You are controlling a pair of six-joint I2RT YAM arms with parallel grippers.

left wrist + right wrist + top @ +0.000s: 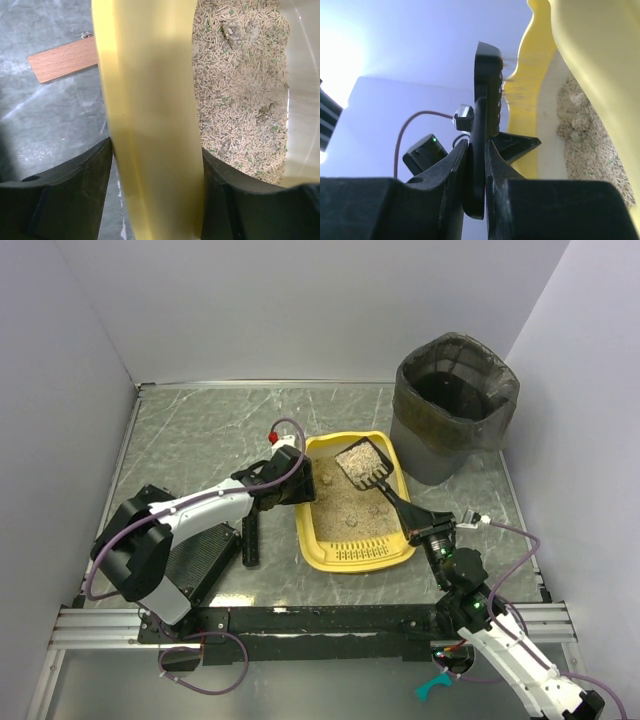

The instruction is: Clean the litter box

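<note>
The yellow litter box (360,556) lies mid-table with beige litter (350,508) inside and its slotted grille at the near end. My left gripper (296,488) is part open around the box's left rim; in the left wrist view the yellow rim (150,100) fills the gap between the black fingers (75,190), with litter (240,90) to the right. My right gripper (428,532) is shut on the handle of a black slotted scoop (364,464), held over the box's far end with litter in it. The right wrist view shows the handle (479,150) pinched between the jaws and the box wall (590,50) beside it.
A dark grey round bin (455,405) with a bag liner stands at the back right, just past the box. A black bar (250,538) lies on the table left of the box. A wooden strip (62,60) lies on the table outside the rim.
</note>
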